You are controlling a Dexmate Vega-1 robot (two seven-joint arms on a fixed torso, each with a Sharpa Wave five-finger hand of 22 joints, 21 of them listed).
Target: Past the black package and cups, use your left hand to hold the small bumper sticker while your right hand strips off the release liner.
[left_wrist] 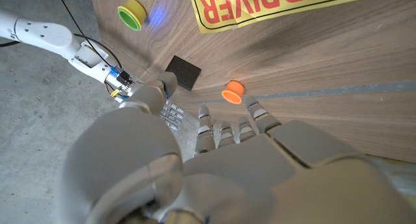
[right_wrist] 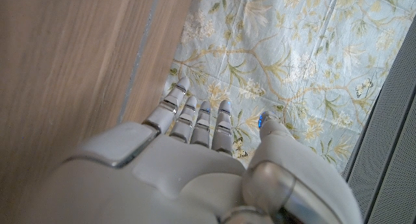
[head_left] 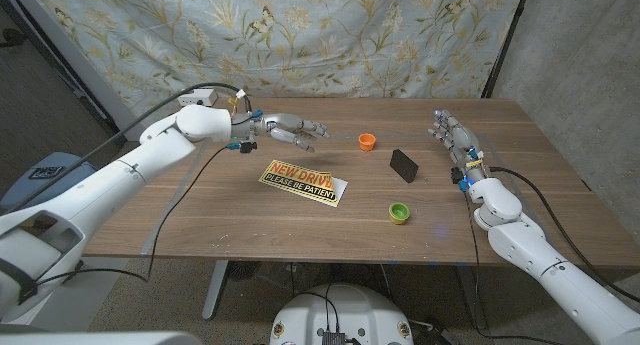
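Wooden table (head_left: pixel 250 225) margin rings sticker (head_left: pixel 303 183).

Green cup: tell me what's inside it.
The green cup looks empty from the head view: only its green inside shows. Its very bottom is too small to make out.

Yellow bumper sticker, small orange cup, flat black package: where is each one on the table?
Yellow bumper sticker with red lettering (head_left: pixel 303 182), head view, on its printed middle.
Small orange cup (head_left: pixel 367 140), head view, on its rim.
Flat black package (head_left: pixel 405 164), head view, on its top face.

White rounded arms with black cables end in grey segmented left hand (head_left: pixel 290 132) and right hand (head_left: pixel 450 131).
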